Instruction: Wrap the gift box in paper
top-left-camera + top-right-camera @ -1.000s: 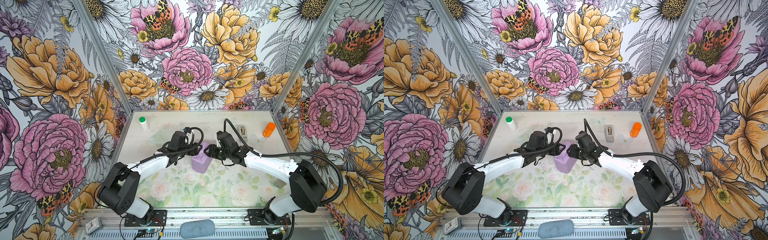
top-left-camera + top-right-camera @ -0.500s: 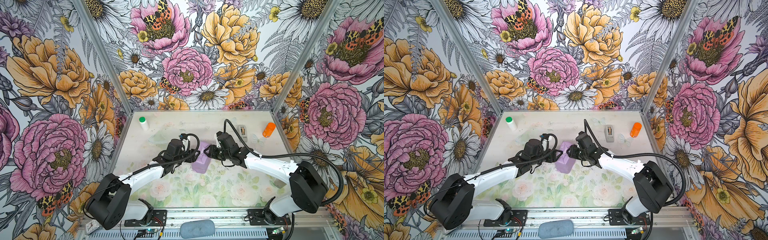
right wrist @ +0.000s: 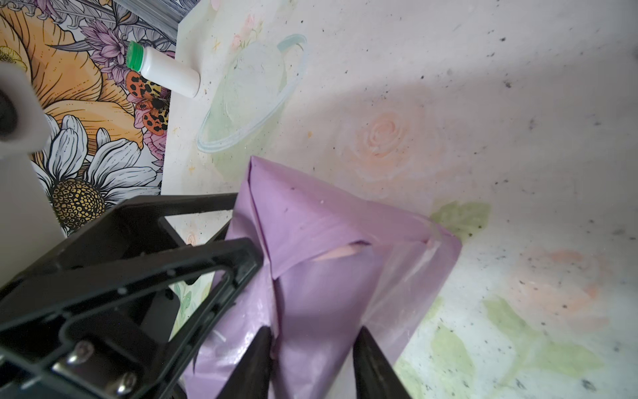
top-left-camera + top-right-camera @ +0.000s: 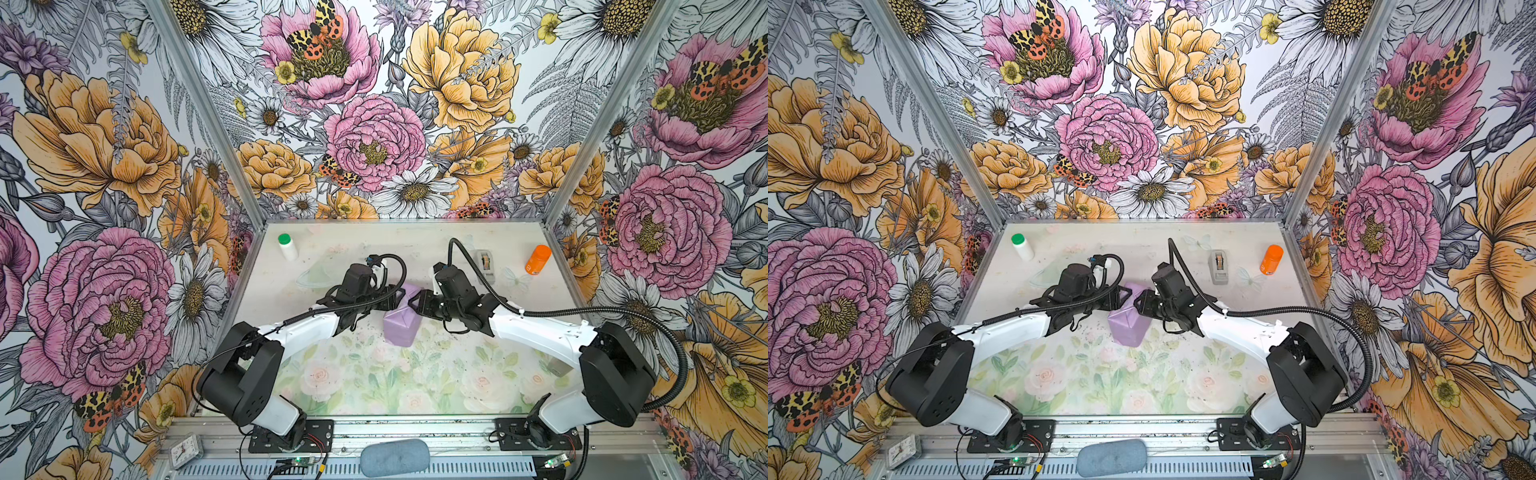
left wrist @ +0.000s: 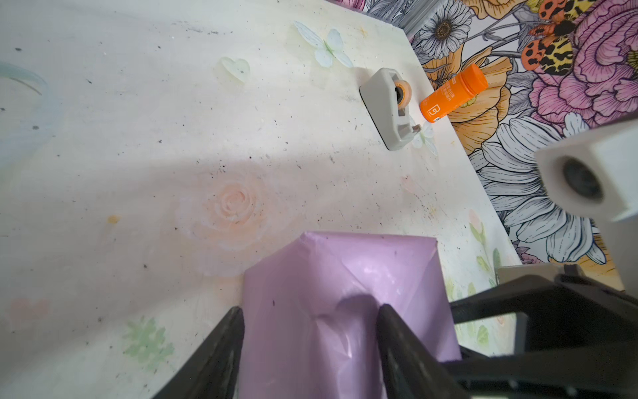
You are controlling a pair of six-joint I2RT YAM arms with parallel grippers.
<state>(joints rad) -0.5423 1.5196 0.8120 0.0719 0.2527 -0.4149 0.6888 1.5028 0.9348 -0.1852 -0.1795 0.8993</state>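
The gift box is hidden inside the lilac paper (image 4: 400,328), which is folded round it into a parcel at mid-table in both top views (image 4: 1128,326). My left gripper (image 4: 395,299) reaches in from the left. In the left wrist view its jaws (image 5: 310,309) straddle the parcel, one finger at each side of the paper (image 5: 345,269). My right gripper (image 4: 417,305) meets the parcel's far right corner. In the right wrist view its jaws (image 3: 314,330) pinch the folded end flap of paper (image 3: 345,214), both fingers touching it.
A grey tape dispenser (image 4: 484,264) and an orange bottle (image 4: 538,259) lie at the back right. A white bottle with a green cap (image 4: 287,246) lies at the back left. Floral walls close in three sides, and the two grippers nearly touch over the parcel.
The right jaws have narrowed onto the paper flap. The left arm dipped toward the front and came back to the parcel. The parcel stays in place.
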